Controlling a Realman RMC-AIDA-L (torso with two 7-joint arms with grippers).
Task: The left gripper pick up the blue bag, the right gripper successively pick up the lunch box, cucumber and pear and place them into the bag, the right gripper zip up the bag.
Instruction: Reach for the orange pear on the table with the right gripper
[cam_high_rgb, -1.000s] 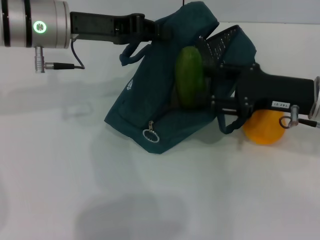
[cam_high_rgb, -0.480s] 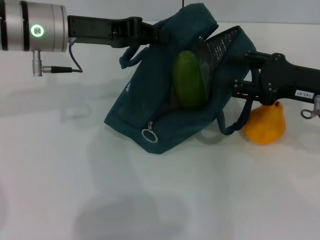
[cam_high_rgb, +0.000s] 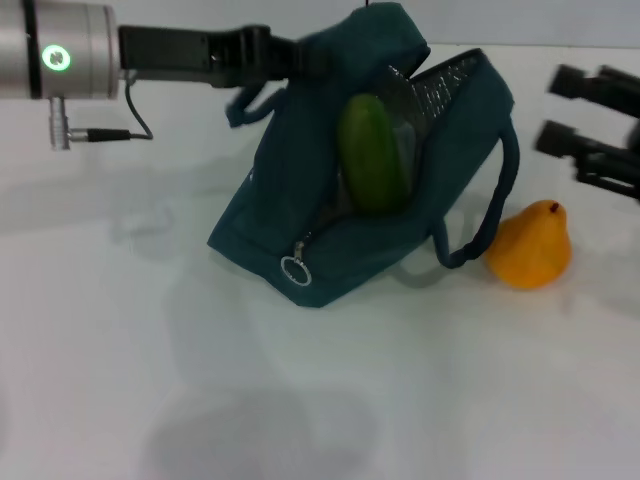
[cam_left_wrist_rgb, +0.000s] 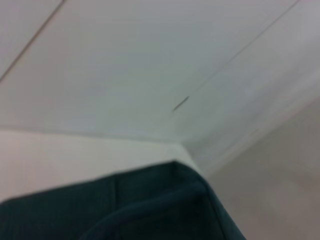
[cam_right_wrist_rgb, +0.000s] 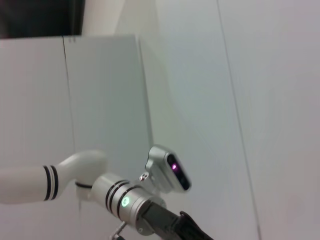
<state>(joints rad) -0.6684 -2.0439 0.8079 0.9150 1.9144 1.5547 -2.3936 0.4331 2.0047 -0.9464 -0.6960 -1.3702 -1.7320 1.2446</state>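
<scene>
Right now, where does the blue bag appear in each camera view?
Head view: blue bag at centre, top held up by the left gripper.
Left wrist view: bag fabric fills the lower edge.
Right wrist view: not visible.
Shared landmark: the left gripper.

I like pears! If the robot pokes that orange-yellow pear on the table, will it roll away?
Probably a little. The orange-yellow pear looks round at its base, so it may wobble or roll sideways. Its narrow top likely makes it curve rather than roll straight.
</scene>
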